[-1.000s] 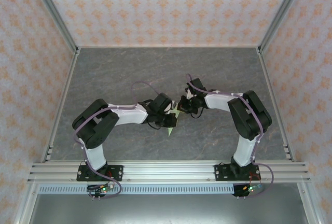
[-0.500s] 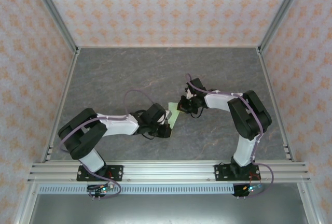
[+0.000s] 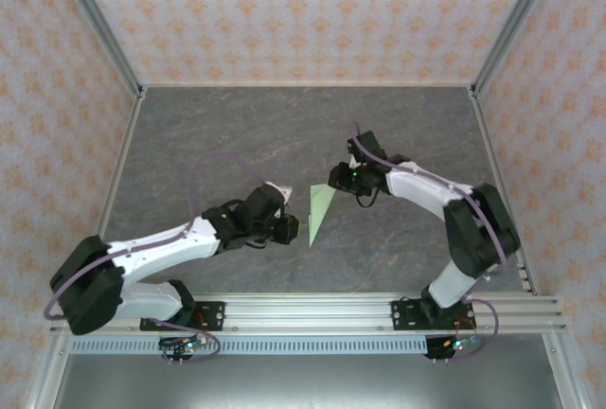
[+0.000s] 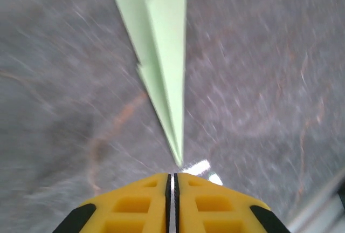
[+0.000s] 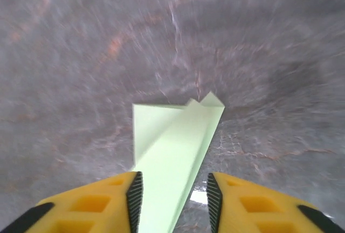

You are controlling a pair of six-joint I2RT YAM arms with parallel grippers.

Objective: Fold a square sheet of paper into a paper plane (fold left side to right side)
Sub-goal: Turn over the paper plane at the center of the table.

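The paper plane (image 3: 320, 212) lies flat on the grey desk (image 3: 237, 134) between the two arms, as a slim dart. Its sharp point is toward the near edge and its wide tail is toward the right arm.

The left end effector (image 4: 172, 176) is closed with nothing inside, and the tip of the plane is just in front of it, not touching. The right end effector (image 5: 173, 182) has its jaws apart, and the tail of the plane is on the desk below them. The pads do not touch the paper.

In my judgement the folding is almost complete and the step is the release. To do it well, the right arm should go up and back in a straight line, so that no pad drags the thin paper or opens a crease.
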